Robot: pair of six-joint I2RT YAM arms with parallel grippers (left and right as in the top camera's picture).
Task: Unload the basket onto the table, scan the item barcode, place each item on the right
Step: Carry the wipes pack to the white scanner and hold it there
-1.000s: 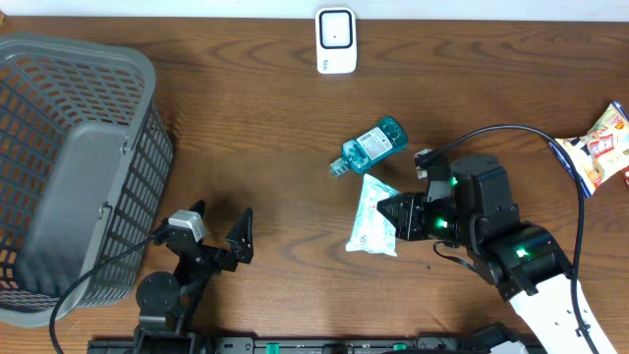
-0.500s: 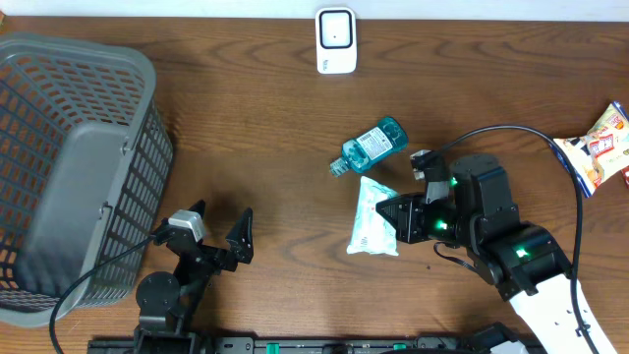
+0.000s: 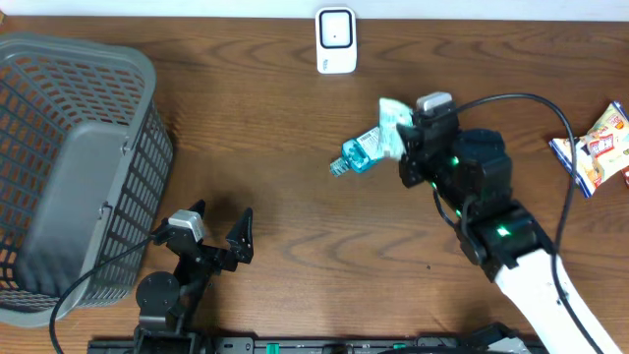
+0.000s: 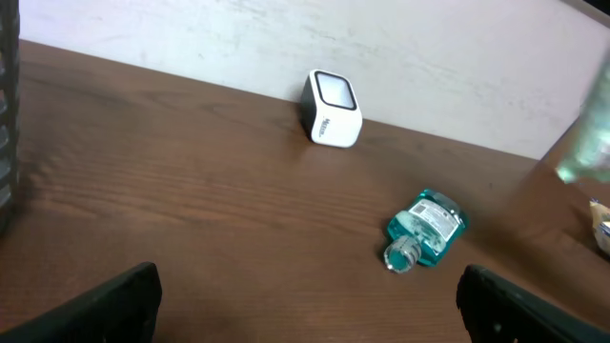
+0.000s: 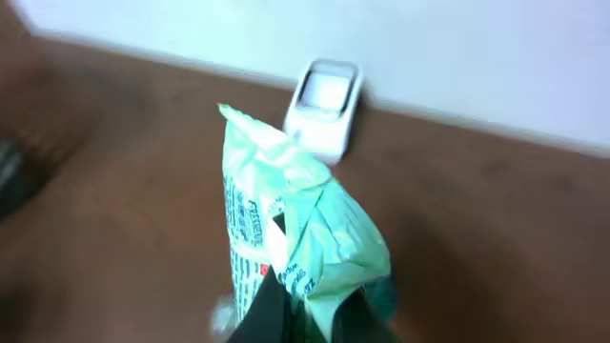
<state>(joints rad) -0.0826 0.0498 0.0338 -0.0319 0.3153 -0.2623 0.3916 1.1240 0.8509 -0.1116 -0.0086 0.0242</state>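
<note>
Overhead | right pincer (image 3: 403, 147) pinching green packet (image 3: 393, 116) | scanner (image 3: 335, 41) at far edge | left pincer (image 3: 218, 224) spread

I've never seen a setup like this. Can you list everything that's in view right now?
table: one, brown wood, under everything
basket: one, grey plastic, far left of the table
scanner: one, white, back edge of the table, middle
bottle: one, teal with a label, lying on its side near the middle
packet: one, pale green, held off the table, in front of the scanner
snack bag: one, white, red and yellow, right edge of the table
left gripper: one, black, open, holding nothing, at the near edge
right gripper: one, black, shut on the packet
</note>
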